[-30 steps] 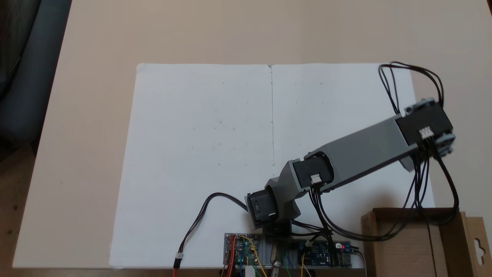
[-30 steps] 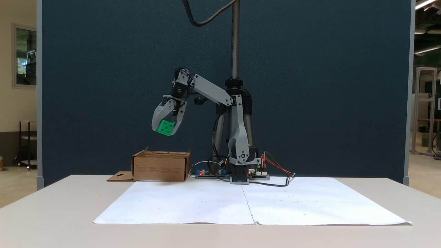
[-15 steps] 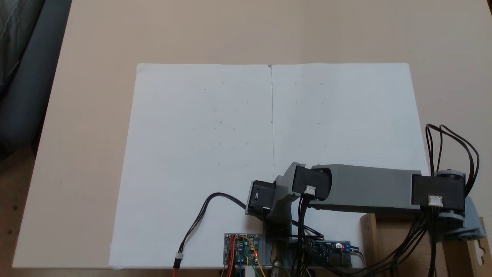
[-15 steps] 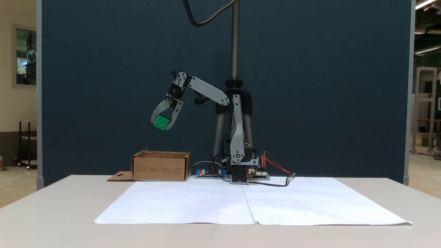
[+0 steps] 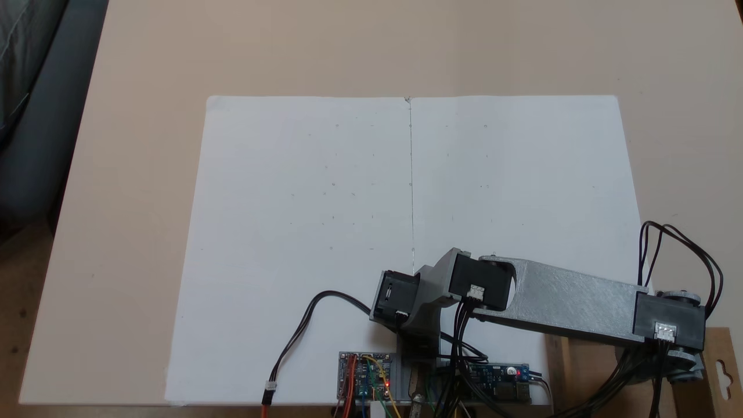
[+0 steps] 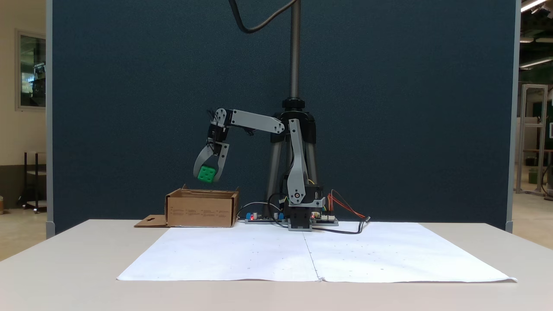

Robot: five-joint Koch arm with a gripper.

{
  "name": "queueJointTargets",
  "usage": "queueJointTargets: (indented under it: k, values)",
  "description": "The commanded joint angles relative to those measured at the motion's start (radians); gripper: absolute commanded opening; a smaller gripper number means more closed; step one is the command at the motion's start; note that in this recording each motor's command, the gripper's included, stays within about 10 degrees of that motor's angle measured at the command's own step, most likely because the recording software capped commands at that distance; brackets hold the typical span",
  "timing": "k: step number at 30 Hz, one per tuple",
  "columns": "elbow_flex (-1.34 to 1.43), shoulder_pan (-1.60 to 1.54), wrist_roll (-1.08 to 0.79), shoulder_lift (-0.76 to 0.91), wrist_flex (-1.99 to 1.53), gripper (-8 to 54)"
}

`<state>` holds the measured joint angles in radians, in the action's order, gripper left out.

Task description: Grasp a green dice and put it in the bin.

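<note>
A small bright green dice (image 6: 207, 173) hangs in the air between the grey jaws of my gripper (image 6: 208, 177), which is shut on it and points down. The brown cardboard bin (image 6: 201, 208) stands directly underneath, a short gap below the dice, with its slotted flap (image 6: 149, 221) lying flat to its left. Seen from above, the grey forearm reaches right over the bin (image 5: 580, 366) at the bottom right corner, and the slotted flap (image 5: 720, 371) shows beside the wrist. From above the wrist covers the dice and the jaws.
A large white paper sheet (image 5: 360, 220) covers the middle of the beige table (image 5: 145, 174). Circuit boards (image 5: 365, 374) and loose wires sit at the arm's base. A dark blue partition (image 6: 389, 86) and a tripod pole (image 6: 295, 52) stand behind.
The arm swung further over the bin and lowered. The gripper with the dice came down in the side view, now just above the bin's rim.
</note>
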<state>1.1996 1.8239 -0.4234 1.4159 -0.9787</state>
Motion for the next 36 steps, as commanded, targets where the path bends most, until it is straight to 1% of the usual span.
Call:
queueJointTargets:
  k: [1, 5, 6, 7, 11, 12, 16, 21, 25, 27, 34, 36]
  values:
    - [0.009, 0.023, -0.127, 0.028, 0.057, 11.9]
    - [0.044, 0.021, -0.133, 0.028, 0.058, 11.9]
    - [0.052, 0.021, -0.132, 0.028, 0.058, 16.7]
    - [0.069, 0.021, -0.132, 0.028, 0.06, 28.6]
    - [0.144, 0.011, -0.13, 0.029, 0.06, 43.3]
    - [0.15, 0.008, -0.13, 0.029, 0.06, 44.0]
    - [0.15, 0.006, -0.127, 0.029, 0.058, 43.6]
    - [0.147, -0.005, -0.109, 0.04, 0.057, 41.5]
    - [0.107, -0.078, 0.032, 0.092, 0.048, 41.4]
    - [0.037, -0.195, 0.15, 0.098, -0.002, 41.4]
    - [-0.152, -0.525, 0.383, 0.124, -0.081, 41.2]
    - [-0.16, -0.643, 0.39, 0.144, -0.089, 41.2]
